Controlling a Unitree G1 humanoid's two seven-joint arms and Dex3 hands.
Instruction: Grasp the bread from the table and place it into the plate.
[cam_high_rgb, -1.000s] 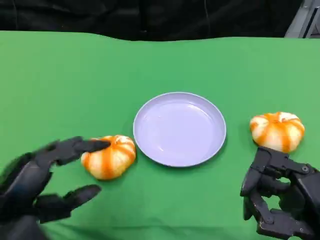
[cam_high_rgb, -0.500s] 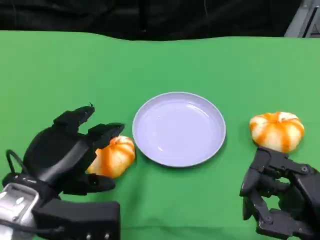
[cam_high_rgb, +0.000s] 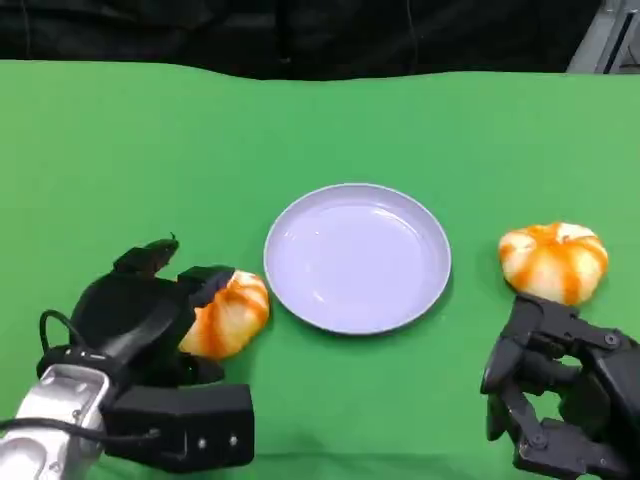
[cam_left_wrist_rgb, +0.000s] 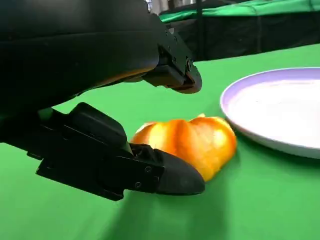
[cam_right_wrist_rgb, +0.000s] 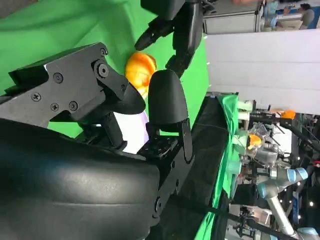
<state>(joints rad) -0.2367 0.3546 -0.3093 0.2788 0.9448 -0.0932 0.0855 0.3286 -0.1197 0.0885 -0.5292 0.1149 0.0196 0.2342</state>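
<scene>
Our left hand (cam_high_rgb: 150, 300) cups the bread (cam_high_rgb: 228, 310), fingers round it, bread on tabletop just left of plate (cam_high_rgb: 357, 257); firm hold unclear. Right hand (cam_high_rgb: 560, 395) curled, nothing in it, near front-right corner.

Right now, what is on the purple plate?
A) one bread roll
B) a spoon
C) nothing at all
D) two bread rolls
C: the plate shows only its bare purple surface, while one bread roll sits on the green table beside it at the left hand and the other bread roll lies on the table on its far side.
</scene>
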